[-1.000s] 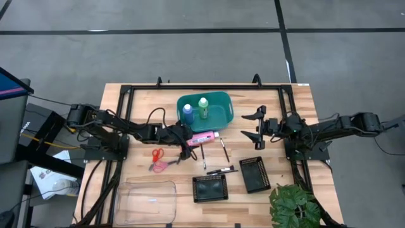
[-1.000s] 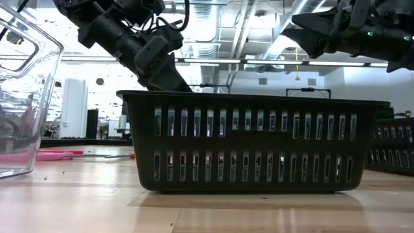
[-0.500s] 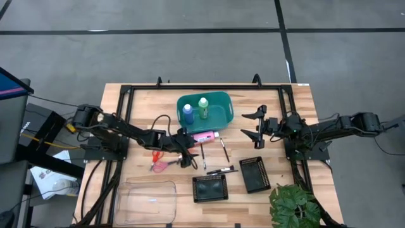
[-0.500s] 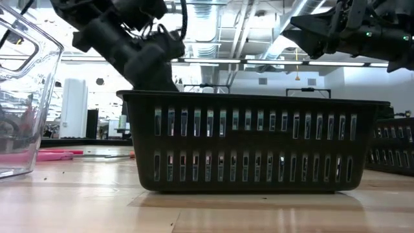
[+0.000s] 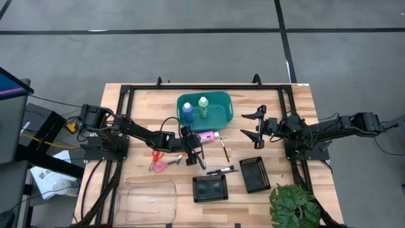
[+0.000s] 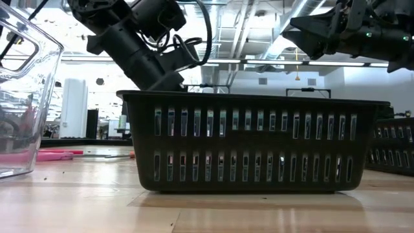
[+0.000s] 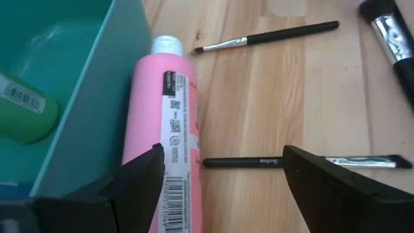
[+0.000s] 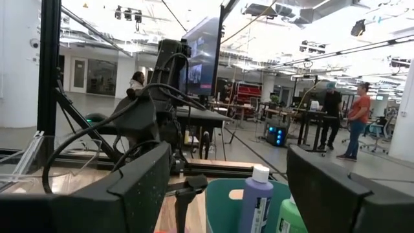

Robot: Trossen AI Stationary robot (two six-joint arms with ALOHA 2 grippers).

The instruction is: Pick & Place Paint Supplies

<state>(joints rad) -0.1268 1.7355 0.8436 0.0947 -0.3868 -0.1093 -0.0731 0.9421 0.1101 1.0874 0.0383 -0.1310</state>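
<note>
The pink bottle (image 5: 204, 135) lies on its side on the table against the teal basket's (image 5: 218, 117) outer wall, white cap toward the table's right. The blue bottle (image 5: 188, 113) and green bottle (image 5: 203, 107) stand in the basket. Thin dark brushes (image 5: 204, 156) (image 5: 224, 150) (image 5: 221, 171) lie on the wood, and the scissors (image 5: 158, 162) lie to their left. My left gripper (image 5: 193, 156) is open over the table; in its wrist view one finger stands by the pink bottle (image 7: 165, 123) and a brush (image 7: 259, 162) lies between the fingers. My right gripper (image 5: 258, 127) is open and raised, right of the basket.
Two black mesh trays (image 5: 209, 187) (image 5: 254, 174) sit near the table's near edge, with a clear plastic tub (image 5: 147, 201) to their left and a potted plant (image 5: 294, 206) at the near right corner. A thicker brush (image 7: 388, 32) lies closer to the near edge than the thin ones.
My left gripper has moved from the pink bottle's base toward the table's near edge and a little to the right, turning as it went; it now stands over the thin brushes. The right arm has kept still.
</note>
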